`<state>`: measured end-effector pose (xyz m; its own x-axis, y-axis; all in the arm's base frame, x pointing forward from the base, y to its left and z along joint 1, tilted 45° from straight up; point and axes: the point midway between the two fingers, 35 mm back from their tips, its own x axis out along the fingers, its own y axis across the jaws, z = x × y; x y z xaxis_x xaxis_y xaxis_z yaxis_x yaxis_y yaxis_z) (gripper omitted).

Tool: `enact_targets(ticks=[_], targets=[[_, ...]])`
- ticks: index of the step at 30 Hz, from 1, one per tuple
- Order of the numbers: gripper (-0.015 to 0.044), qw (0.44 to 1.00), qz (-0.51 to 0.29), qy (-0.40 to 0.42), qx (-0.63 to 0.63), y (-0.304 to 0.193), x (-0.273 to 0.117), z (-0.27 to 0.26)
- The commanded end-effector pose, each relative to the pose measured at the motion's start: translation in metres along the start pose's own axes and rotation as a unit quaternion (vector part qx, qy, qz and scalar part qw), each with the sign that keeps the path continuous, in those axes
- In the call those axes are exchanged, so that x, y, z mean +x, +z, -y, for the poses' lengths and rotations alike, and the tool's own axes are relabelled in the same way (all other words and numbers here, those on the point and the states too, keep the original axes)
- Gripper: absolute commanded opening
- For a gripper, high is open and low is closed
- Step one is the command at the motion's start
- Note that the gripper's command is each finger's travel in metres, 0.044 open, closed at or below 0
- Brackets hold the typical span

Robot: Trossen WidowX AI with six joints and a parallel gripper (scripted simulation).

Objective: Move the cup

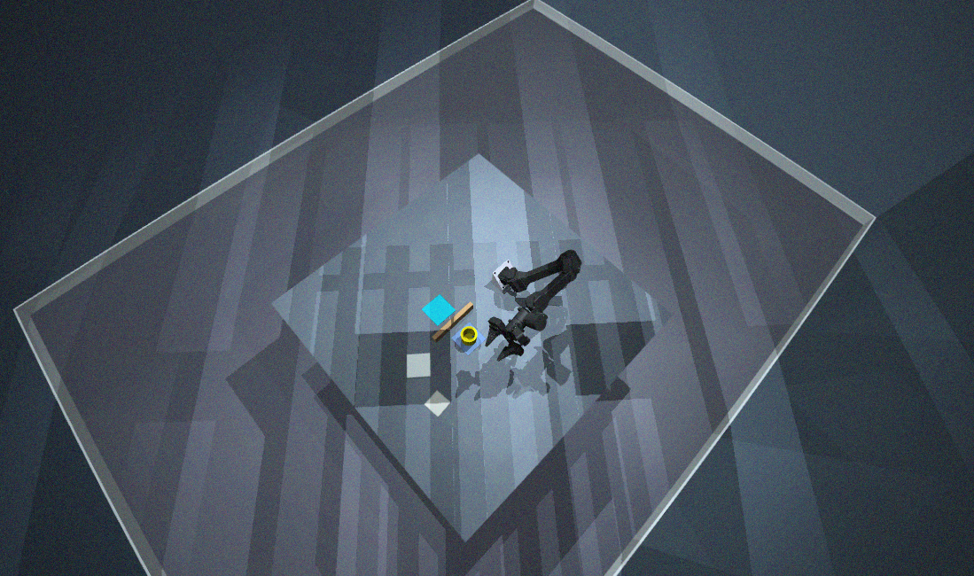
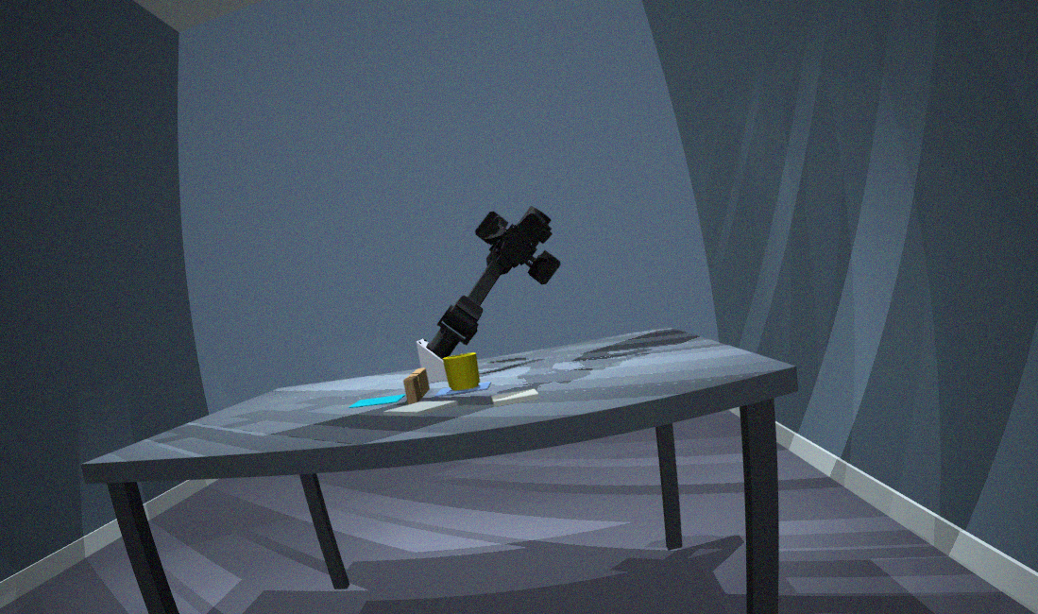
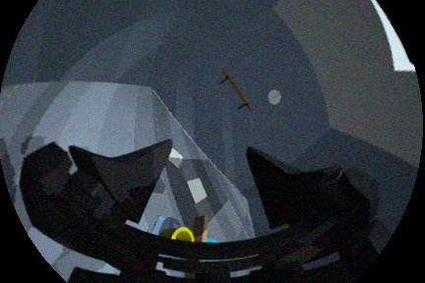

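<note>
Cup [image 1: 468,334], yellow and upright, stands on a blue pad [image 1: 465,345] near the middle of the top view, just left of the black gripper [image 1: 502,341]. The fingers [image 1: 494,331] are spread wide and hold nothing; they are raised high above the counter, well away from the cup. In the wrist view the two dark fingers flank the lower centre of the frame, and the cup's yellow rim [image 3: 183,234] shows low between them, partly cut off by the gripper body. What lies inside the cup cannot be made out.

A cyan pad [image 1: 438,308] lies up and left of the cup, and a wooden bar [image 1: 452,322] runs diagonally between the two pads. In the exterior view the bar [image 2: 416,384] stands just left of the cup [image 2: 461,370], with the cyan pad [image 2: 376,400] further left. Two pale tiles rest on the counter [image 1: 583,357] below and left of the cup in the top view, one [image 1: 417,365] nearer and one [image 1: 436,402] lower down. The arm [image 1: 548,282] rises from a white base plate [image 1: 503,274] at upper right of the cup and folds back toward it.
</note>
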<state>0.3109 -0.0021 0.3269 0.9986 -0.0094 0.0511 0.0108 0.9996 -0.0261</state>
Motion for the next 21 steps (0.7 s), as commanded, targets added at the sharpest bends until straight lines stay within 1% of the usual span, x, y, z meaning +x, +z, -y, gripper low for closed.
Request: enact_targets(ticks=[1,2,3,6,9,11,13,15,18,21], targets=[[0.0374,1.0,-0.008,0.001,0.003,-0.003,0.002,0.0],[0.0348,0.999,-0.032,0.006,0.013,-0.012,0.006,0.0],[0.0321,0.997,-0.072,0.011,0.031,-0.027,0.013,0.001],[0.0243,0.97,-0.215,0.021,0.11,-0.082,0.027,0.006],[0.0166,0.914,-0.35,0.012,0.206,-0.132,0.027,0.011],[0.0166,0.859,-0.431,-0.003,0.276,-0.161,0.02,0.013],[0.0166,0.79,-0.503,-0.026,0.349,-0.184,0.009,0.014],[0.0166,0.707,-0.564,-0.054,0.422,-0.202,-0.003,0.015],[0.0166,0.56,-0.633,-0.103,0.525,-0.217,-0.021,0.014],[0.0166,0.397,-0.668,-0.155,0.609,-0.221,-0.033,0.014]])
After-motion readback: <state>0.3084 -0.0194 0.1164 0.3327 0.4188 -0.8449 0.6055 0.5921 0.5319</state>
